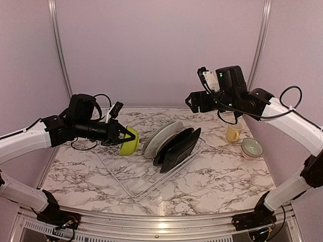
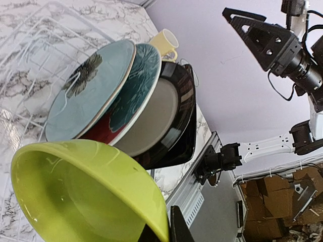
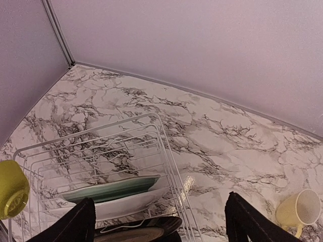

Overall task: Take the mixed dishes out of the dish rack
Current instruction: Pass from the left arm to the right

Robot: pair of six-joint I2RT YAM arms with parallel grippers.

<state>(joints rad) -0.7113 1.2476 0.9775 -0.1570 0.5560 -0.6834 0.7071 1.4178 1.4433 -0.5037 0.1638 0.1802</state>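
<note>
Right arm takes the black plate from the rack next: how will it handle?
The black plate looks glossy, so the right tool may slip on its rim. It looks rigid, probably ceramic, so likely chippable. It rests against the whitish plates, which may shift when it lifts.

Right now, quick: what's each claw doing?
Left claw: closed on the rim of the lime-green bowl.
Right claw: open, holding nothing.

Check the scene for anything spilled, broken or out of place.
Nothing stands out. The lime-green bowl hangs tilted only because the left gripper pinches its rim; the plates lean together in the dish rack, as racked plates do. No spills or breakage show.
</note>
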